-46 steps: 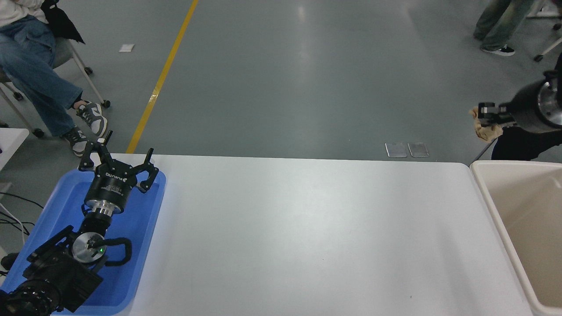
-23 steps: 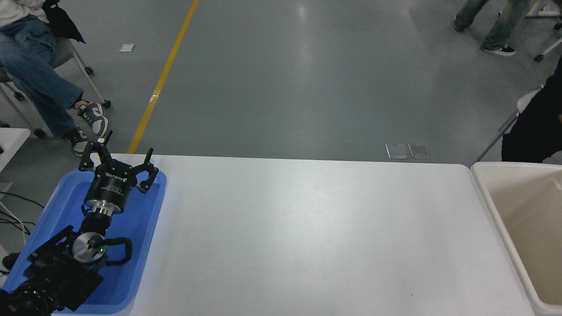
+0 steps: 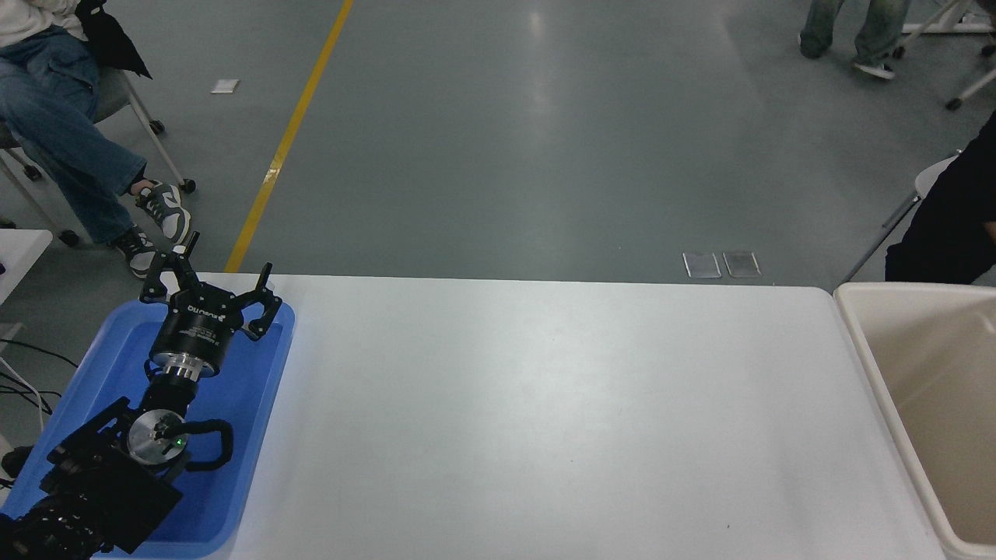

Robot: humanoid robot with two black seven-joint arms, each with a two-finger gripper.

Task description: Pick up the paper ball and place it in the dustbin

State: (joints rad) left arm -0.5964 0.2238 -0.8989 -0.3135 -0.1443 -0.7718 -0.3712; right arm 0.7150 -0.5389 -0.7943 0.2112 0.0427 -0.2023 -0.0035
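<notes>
A white table [image 3: 545, 420] stands bare across its middle while the robot's left gripper [image 3: 208, 286] rests parked over a shallow blue tray [image 3: 257, 435] at the near-left corner, its black fingers splayed apart and holding nothing. The right arm and its claw are out of view, so whether that claw is spread or clamped on anything cannot be told. The paper ball is nowhere to be seen, neither on the tabletop nor in the tray, nor in the visible part of the dustbin [image 3: 864, 350], the cream-beige bin whose thick rim sits just beside the table's right end and whose lower interior runs off the edge of the view. Across the grey floor, a seated person's legs [image 3: 62, 148] show at the far left and another person [image 3: 957, 225] in dark clothing sits near the bin.

Judging by the empty table, the carry or drop stage seems to be in hand. The next move probably calls for the right arm to come over the bin's open mouth and release, or, if that is done, to withdraw clear.
</notes>
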